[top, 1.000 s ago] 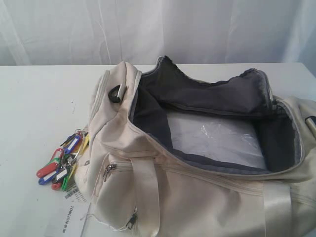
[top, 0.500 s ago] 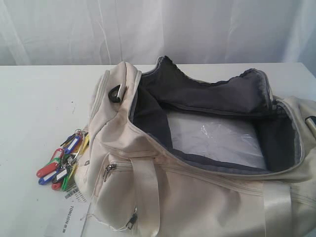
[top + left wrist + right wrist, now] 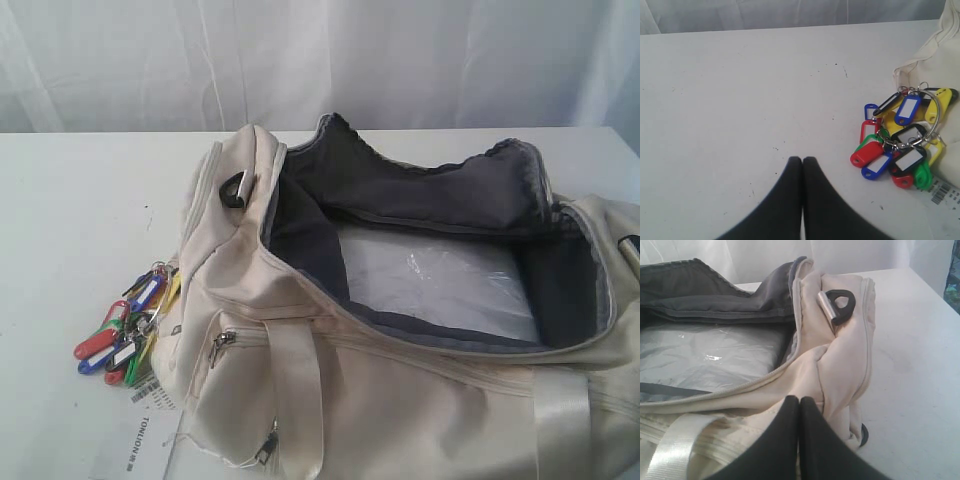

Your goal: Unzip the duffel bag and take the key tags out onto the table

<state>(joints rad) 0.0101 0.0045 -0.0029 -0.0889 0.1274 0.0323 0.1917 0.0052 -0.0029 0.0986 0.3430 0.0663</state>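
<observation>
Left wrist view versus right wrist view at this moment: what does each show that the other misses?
Only the left wrist view: the key tags lying on the table beside the duffel bag, a barcode label corner, and the shut left end effector. Only the right wrist view: the bag's open mouth with grey lining, a clear plastic sheet inside, a black ring, and the shut right end effector. Both: the bag's cream fabric and the white table.

The right end and near side of the duffel bag (image 3: pixel 400 400) run past the exterior view's edge, as does the paper label (image 3: pixel 130 450).
</observation>
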